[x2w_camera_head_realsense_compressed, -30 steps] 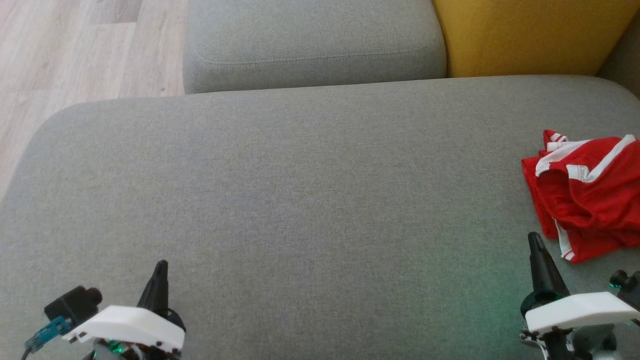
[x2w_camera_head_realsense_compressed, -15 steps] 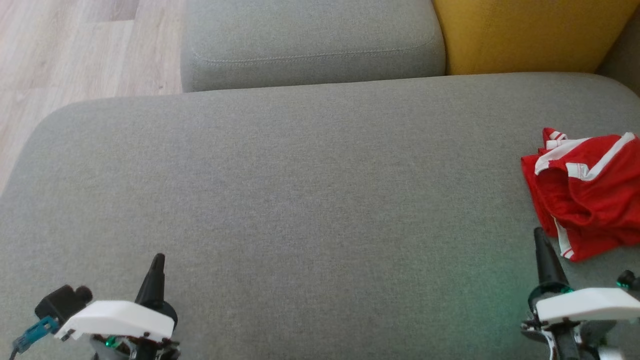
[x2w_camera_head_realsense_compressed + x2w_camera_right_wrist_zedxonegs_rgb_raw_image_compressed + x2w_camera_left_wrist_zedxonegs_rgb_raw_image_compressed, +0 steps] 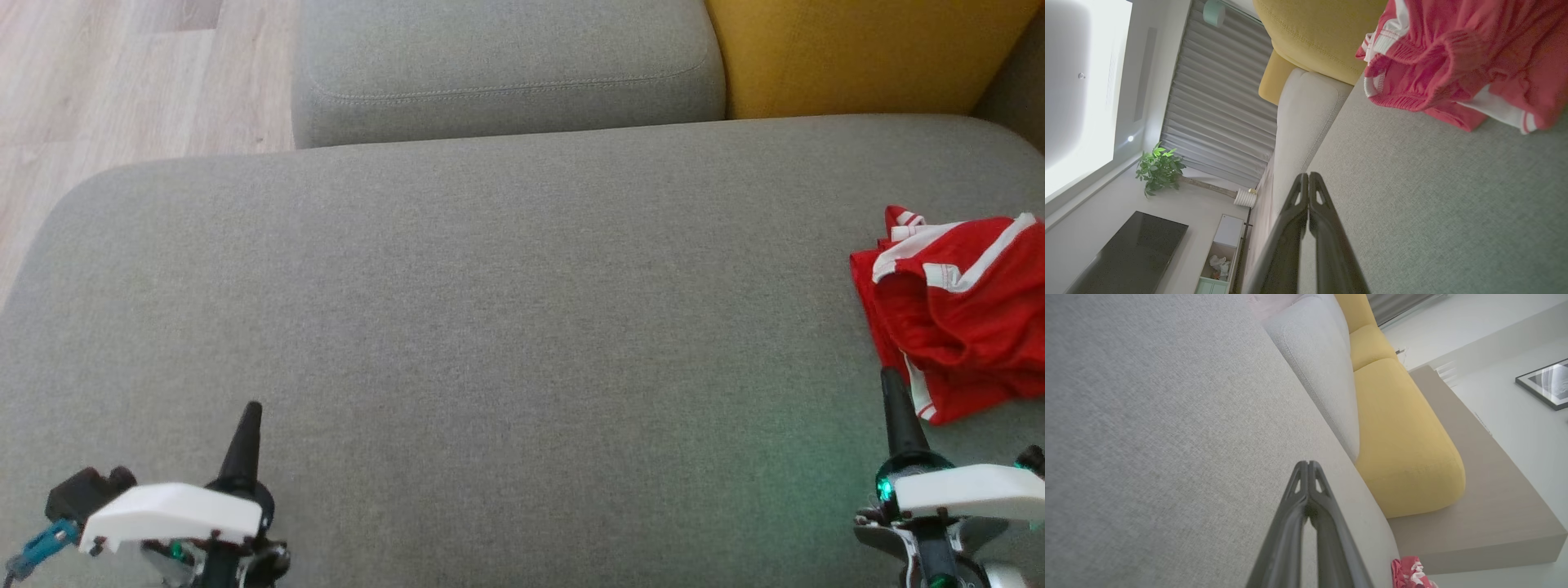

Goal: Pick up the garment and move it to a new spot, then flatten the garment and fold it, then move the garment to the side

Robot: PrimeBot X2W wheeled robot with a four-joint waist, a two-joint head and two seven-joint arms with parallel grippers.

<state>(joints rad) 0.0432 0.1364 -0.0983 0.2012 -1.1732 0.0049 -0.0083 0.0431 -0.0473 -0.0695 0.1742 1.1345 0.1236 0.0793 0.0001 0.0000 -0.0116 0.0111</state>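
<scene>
Soft even daylight, faint shadows, wide-angle stretch in wrist views, overexposed ceiling (image 3: 1077, 81)

garment (image 3: 959, 314) — right edge cropped

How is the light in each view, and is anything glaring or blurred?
Head view: even daylight, a green glow on the sofa beside the right gripper. Left wrist view: bright, washed pale. Right wrist view: dimmer, ceiling overexposed, garment sharp.

No legible txt, labels, brands or nos. in any view (framed pic (image 3: 1544, 383) too small and blurred to read).
</scene>
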